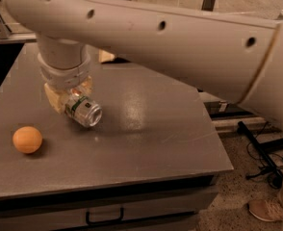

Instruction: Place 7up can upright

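Note:
The 7up can (85, 111) is silver with a green-and-white band. It lies tilted over the dark grey table (156, 129), its round end facing front-right, at the left of middle. My gripper (72, 99) comes down from the big white arm and its pale yellow fingers (57, 99) are closed on the can's rear half. The can seems held just above the tabletop, with a shadow under it.
An orange ball (27, 139) rests on the table to the front left of the can. A tan object (107, 57) sits at the table's back edge. A drawer handle (104, 218) is below the front edge. Cables (264, 160) and a shoe (266, 210) are on the floor at right.

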`<act>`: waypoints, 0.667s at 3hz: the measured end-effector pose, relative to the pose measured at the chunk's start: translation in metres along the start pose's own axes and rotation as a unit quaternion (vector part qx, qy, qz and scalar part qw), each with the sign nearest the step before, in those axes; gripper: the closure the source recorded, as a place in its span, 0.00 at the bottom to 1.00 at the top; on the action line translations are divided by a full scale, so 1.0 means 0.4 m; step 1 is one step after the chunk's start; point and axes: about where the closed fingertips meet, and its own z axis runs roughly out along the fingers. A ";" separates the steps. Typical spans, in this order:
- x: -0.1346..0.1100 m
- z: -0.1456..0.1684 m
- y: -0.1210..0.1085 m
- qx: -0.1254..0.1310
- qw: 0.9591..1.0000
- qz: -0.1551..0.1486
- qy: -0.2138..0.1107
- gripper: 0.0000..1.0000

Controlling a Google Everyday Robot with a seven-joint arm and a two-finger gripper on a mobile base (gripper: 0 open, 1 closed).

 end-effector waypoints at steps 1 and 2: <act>0.008 -0.023 -0.021 -0.080 0.994 -0.003 -0.075 1.00; -0.023 -0.032 0.008 -0.170 0.971 -0.009 -0.169 1.00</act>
